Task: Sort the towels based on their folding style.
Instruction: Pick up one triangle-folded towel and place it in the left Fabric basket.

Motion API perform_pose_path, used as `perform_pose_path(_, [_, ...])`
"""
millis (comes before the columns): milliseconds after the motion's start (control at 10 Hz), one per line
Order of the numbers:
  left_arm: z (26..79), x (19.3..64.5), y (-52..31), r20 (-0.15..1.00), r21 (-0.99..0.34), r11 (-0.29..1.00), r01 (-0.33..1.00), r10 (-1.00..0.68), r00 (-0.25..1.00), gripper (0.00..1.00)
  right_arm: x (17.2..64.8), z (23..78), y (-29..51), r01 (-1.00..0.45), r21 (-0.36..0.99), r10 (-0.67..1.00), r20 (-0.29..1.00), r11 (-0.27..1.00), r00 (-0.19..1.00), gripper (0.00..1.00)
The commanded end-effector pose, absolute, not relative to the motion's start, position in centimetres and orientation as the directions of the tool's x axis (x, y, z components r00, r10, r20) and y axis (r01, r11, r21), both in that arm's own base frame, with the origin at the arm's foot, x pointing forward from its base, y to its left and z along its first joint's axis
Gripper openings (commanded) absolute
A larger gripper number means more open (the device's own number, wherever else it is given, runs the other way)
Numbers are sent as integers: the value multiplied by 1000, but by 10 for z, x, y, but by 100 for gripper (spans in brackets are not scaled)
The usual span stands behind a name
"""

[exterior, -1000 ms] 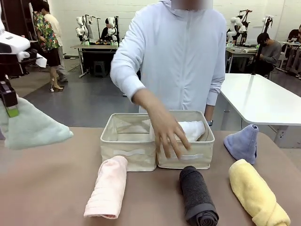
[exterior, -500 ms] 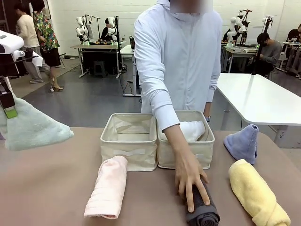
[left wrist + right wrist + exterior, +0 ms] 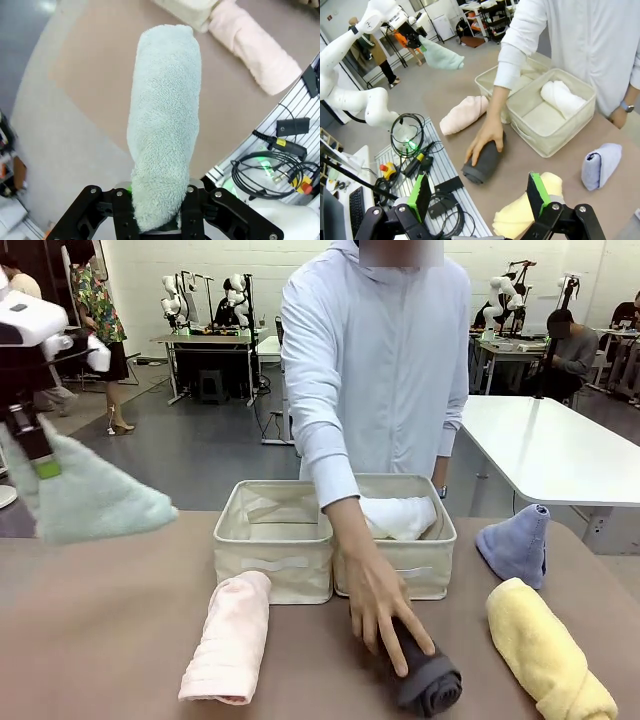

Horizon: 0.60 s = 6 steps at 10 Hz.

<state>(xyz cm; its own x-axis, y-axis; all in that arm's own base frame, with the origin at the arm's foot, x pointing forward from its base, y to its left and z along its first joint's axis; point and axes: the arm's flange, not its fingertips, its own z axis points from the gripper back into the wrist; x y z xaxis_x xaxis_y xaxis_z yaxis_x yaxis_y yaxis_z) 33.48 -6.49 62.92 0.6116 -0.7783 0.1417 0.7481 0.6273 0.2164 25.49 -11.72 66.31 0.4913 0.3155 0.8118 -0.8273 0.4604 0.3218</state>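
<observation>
Left jaws closed tight on the narrow end of the sage-green terry towel folded into a cone point(image 3: 95, 495), lifted high over the left part of the brown surface point(image 3: 100, 640), well apart from the two bins. Held by the tip probably to avoid opening the cone fold and to let it hang free for a drop. Long axis going out from the jaws toward the bins, slightly downward, wide end leading (in the left wrist view, straight away along the fingers). Right jaws spread fully, holding nothing, green pads point(image 3: 421, 196) hovering over the near edge, high above the yellow rolled terry towel point(image 3: 515, 217). Resting on the dark grey rolled terry towel point(image 3: 430, 685): the person's hand point(image 3: 385, 615), seemingly to carry it to the right beige fabric bin point(image 3: 420, 575), containing the white rolled terry towel point(image 3: 400, 515). Left beige fabric bin point(image 3: 270, 565) apparently without towel, so likely meant for cones.
</observation>
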Motion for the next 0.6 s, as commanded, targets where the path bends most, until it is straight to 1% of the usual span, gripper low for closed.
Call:
perform_pose_path(0, [631, 346, -119, 166, 272, 490, 828, -872, 461, 22, 257, 665, -116, -839, 318, 301, 828, 441, 473, 100])
perform_pose_path(100, [621, 357, -152, 153, 259, 428, 866, -903, 401, 22, 257, 665, -116, -839, 318, 301, 828, 441, 473, 100])
perform_pose_path(200, [610, 367, -175, 139, 230, 390, 892, -920, 367, 22, 257, 665, -116, -839, 318, 301, 828, 441, 473, 100])
perform_pose_path(300, [600, 371, -189, 91, 230, 353, 907, -936, 341, 22, 257, 665, -116, -839, 318, 301, 828, 441, 473, 100])
perform_pose_path(400, [605, 366, -175, 98, 233, 359, 904, -933, 345, 22, 257, 665, -116, -839, 318, 301, 828, 441, 473, 100])
perform_pose_path(500, [619, 348, -141, 136, 222, 383, 896, -923, 361, 22, 257, 665, -116, -839, 318, 301, 828, 441, 473, 100])
